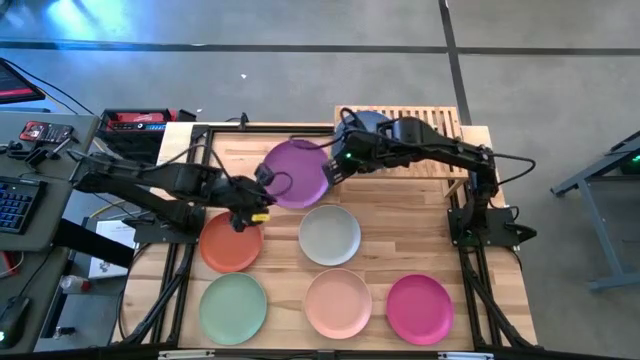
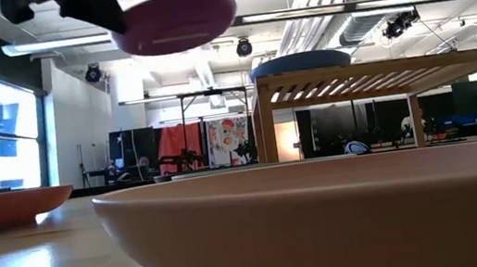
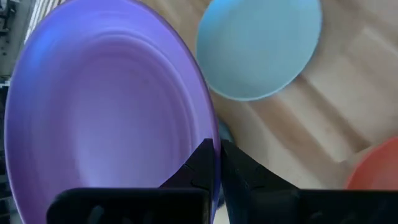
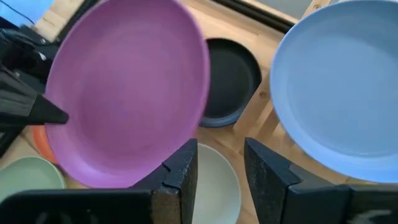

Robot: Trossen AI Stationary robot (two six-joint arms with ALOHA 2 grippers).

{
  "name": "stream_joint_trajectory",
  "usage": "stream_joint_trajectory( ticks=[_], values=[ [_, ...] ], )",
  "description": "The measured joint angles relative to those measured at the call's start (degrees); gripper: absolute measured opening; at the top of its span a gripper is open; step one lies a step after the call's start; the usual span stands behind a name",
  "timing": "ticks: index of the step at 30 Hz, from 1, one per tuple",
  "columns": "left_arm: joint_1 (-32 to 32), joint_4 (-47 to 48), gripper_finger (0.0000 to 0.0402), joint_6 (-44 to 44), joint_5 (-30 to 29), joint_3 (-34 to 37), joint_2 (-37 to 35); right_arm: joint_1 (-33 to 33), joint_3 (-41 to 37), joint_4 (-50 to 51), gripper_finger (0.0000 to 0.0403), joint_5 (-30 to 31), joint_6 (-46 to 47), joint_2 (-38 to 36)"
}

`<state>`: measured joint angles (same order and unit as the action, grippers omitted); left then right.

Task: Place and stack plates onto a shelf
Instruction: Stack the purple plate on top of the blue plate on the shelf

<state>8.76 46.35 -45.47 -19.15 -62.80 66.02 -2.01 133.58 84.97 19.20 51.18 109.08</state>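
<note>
The purple plate (image 1: 296, 173) hangs in the air above the table's middle, left of the shelf (image 1: 428, 128). My left gripper (image 1: 262, 183) is shut on its left rim. My right gripper (image 4: 221, 167) stands open at the plate's right rim (image 1: 328, 168), with nothing between its fingers. A blue plate (image 1: 371, 122) rests on the shelf's left end. A black plate (image 4: 231, 81) lies on the table beside the shelf, below the purple one. On the table lie the orange (image 1: 231, 243), off-white (image 1: 329, 234), mint (image 1: 232, 307), peach (image 1: 338, 303) and magenta (image 1: 419, 309) plates. My left gripper pinches the purple plate's rim (image 3: 210, 138) between its two fingers, one on each face. The fingers come from the table's left side, slanting down. The plate is lifted clear of the table (image 2: 174, 21) and sits a little tilted in the hold.
Black frame rails (image 1: 190, 180) run along the table's left and right sides. Boxes and a keyboard (image 1: 18, 200) sit on a side desk beyond the left edge. The shelf's right half (image 1: 440, 125) is bare slats.
</note>
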Motion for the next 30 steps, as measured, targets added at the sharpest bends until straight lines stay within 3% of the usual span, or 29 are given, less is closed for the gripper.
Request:
stream_joint_trajectory(
  ticks=[6, 19, 25, 30],
  values=[
    [1.7, -2.1, 0.0007, -1.8, -5.8, -0.5, 5.1, 0.6, 0.0, 0.0, 0.0108, 0.5, 0.0, 2.9],
    [2.7, -6.2, 0.0007, -3.2, -7.1, -0.5, 7.3, -0.1, 0.0, 2.9, 0.0108, 5.4, -0.2, 6.9],
    [2.7, -7.3, 0.0007, -5.3, -7.1, -0.5, 7.3, -1.2, 0.1, 3.5, 0.0108, 4.9, -0.2, 7.5],
    [2.6, -7.3, 0.0007, -5.8, -7.1, -0.5, 7.3, -1.8, 0.0, 3.5, 0.0075, 3.1, -1.4, 7.7]
  ],
)
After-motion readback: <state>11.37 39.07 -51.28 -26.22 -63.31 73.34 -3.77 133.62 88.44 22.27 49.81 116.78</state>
